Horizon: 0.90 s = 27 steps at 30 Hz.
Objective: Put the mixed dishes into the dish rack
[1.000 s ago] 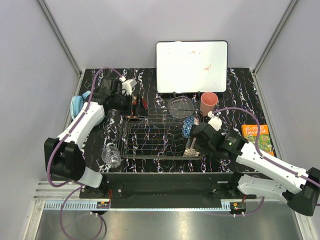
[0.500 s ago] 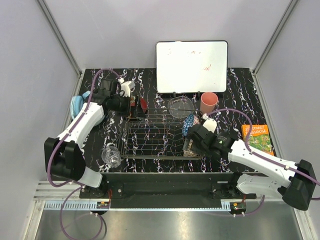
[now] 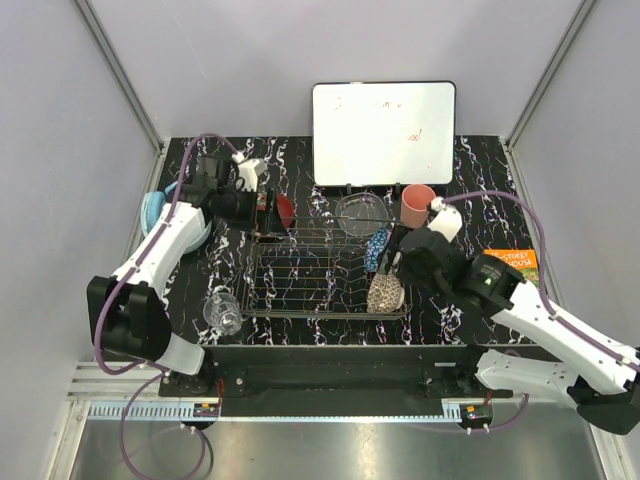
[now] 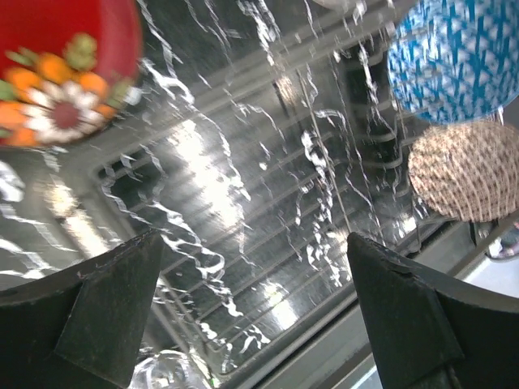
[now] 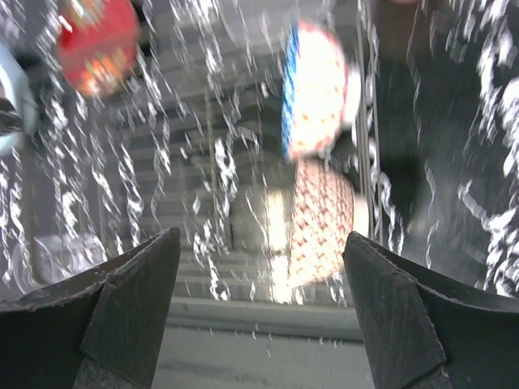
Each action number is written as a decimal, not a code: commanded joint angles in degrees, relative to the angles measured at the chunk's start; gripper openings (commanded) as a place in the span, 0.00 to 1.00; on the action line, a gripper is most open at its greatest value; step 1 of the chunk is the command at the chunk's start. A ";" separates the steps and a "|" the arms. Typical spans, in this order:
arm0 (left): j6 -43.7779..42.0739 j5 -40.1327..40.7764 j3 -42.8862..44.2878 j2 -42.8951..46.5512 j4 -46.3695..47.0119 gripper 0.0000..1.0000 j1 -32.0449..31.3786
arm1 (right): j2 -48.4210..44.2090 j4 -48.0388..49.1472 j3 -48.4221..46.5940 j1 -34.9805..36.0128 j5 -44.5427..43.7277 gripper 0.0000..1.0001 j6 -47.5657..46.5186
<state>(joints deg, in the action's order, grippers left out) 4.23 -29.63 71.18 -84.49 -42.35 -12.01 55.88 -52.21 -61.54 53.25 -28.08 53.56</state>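
Two in dish rack [image 3: 300, 272]: blue bowl [image 3: 377, 247], beige bowl [image 3: 385, 291]; L fingers [image 4: 105, 300], R fingers [image 5: 134, 304] spread, empty.

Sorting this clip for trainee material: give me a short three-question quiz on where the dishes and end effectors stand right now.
1. True or false: the beige lattice bowl stands inside the dish rack.
2. Which dish stands on the table, just off the rack's near left corner? A) pink cup B) small clear glass C) blue patterned bowl
3. Fill in: the right end effector is ___, with nothing between its fingers.
Key: 1 true; 2 B; 3 open.
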 commanded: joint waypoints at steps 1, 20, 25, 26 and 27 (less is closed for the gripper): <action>-1.59 4.40 9.04 -1.55 1.74 0.99 3.39 | 5.63 2.09 -8.15 0.36 -9.10 0.89 -7.49; -2.03 6.86 23.04 -25.28 1.74 0.91 14.03 | 62.74 20.04 -54.64 -19.42 34.21 0.81 -19.20; -2.82 9.76 21.99 -27.66 3.32 0.89 14.21 | 69.53 20.21 -57.73 -19.42 40.90 0.80 -17.79; -2.82 10.20 21.81 -27.92 3.41 0.89 14.29 | 71.20 20.13 -58.34 -19.33 41.52 0.80 -17.27; -2.82 10.12 21.38 -28.36 3.59 0.88 14.30 | 71.91 20.04 -58.61 -19.42 42.65 0.80 -17.17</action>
<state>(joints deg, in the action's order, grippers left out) 2.76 -21.85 91.90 -112.90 -41.58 2.00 125.36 -32.77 -116.05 33.52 6.22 35.16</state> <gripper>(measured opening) 0.892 0.804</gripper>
